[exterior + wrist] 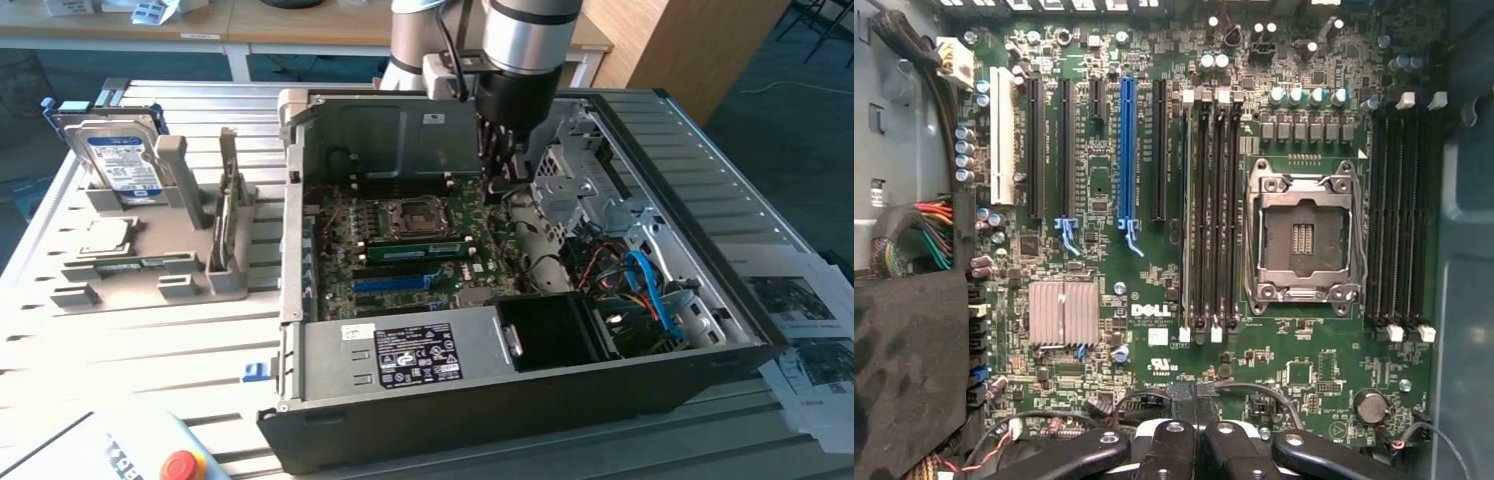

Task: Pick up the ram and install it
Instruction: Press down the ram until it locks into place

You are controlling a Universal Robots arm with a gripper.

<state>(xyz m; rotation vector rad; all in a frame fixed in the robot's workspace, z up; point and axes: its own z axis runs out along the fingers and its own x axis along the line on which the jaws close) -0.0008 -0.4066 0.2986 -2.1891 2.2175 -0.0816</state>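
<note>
Exterior view had my hand (pixel 497 188) down inside the open computer case (pixel 534 405) on the worktop (pixel 147 340), fingers pressed together on nothing, hanging just to the exterior view's right of the CPU socket (pixel 407 215). The ram (pixel 416 250), as best I could judge, stood on edge in a memory slot between that socket and the long blue slot (pixel 400 283), nearer than my hand and to the exterior view's left of it, its long axis running left to right across the case.

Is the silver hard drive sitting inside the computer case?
No, the hard drive stands in the grey rack outside the computer case.
</note>
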